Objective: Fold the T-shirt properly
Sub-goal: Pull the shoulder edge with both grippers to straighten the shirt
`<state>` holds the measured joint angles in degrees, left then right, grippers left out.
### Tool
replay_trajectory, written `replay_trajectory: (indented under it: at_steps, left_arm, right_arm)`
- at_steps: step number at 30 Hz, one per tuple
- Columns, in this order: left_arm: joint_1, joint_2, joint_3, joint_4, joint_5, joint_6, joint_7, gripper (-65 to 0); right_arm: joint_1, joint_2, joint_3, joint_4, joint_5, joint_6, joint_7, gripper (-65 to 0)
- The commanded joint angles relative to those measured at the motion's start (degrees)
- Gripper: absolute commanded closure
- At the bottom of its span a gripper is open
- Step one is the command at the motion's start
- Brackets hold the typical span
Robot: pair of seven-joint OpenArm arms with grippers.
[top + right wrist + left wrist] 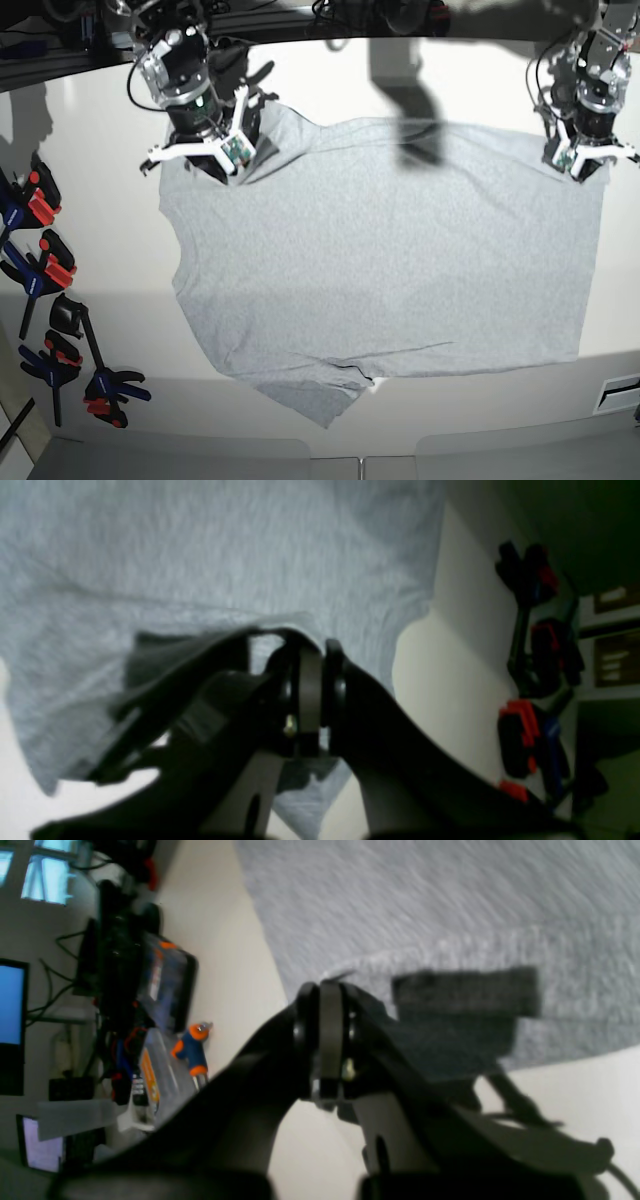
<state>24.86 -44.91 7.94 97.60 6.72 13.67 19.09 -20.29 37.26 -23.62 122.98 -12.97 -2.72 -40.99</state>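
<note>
- T-shirt (390, 260) lies spread flat, plain side up, on the white table (90, 210).
- Left gripper (579, 165) pinches the shirt's far hem corner.
- Right gripper (225, 165) clamps cloth at the sleeve.

Both arms are black and silver, with black cables looped beside them. The left gripper (580, 168) and right gripper (222, 163) have white brackets and black fingers (320, 1040).
</note>
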Motion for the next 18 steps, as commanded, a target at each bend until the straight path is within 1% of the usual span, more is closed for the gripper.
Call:
replay_trajectory:
  at_steps: [1, 6, 9, 11, 13, 15, 18]
  left_arm:
    - [-1.11, -0.37, -0.39, 0.61, 0.59, 1.36, -1.16, 0.0]
    - [-4.0, 1.88, -0.39, 0.57, -2.43, 1.33, -1.18, 0.0]
    - [-4.98, 2.58, -0.39, 0.46, -2.58, 1.36, -1.25, 0.0]
    - [-5.53, 3.13, -0.39, -0.04, -3.15, 1.36, -2.71, 0.0]
    - [-6.27, 4.07, -0.39, -1.38, -5.7, 1.33, -5.31, 0.0]
    - [-7.45, 5.6, -0.39, -3.69, -6.47, 1.33, -6.82, 0.0]
    - [-9.09, 7.8, -0.39, -8.04, -6.64, 1.33, -7.26, 0.0]
  right_arm:
    - [1.57, 0.5, 0.35, 0.48, -0.2, -0.72, 1.14, 0.0]
    - [6.08, -0.63, 0.33, -1.95, 0.15, -0.66, 1.16, 0.0]
    - [7.93, -0.61, 0.35, -3.82, 0.17, -0.68, 1.46, 0.0]
    - [8.83, -0.63, 0.33, -5.75, 0.2, -0.68, 2.38, 0.0]
    - [9.62, -0.83, 0.35, -8.31, 0.17, -0.68, 4.83, 0.0]
    - [10.78, -1.99, 0.35, -11.39, 0.17, -0.68, 6.29, 0.0]
    - [12.59, -4.61, 0.35, -15.5, 0.17, -0.66, 6.34, 0.0]
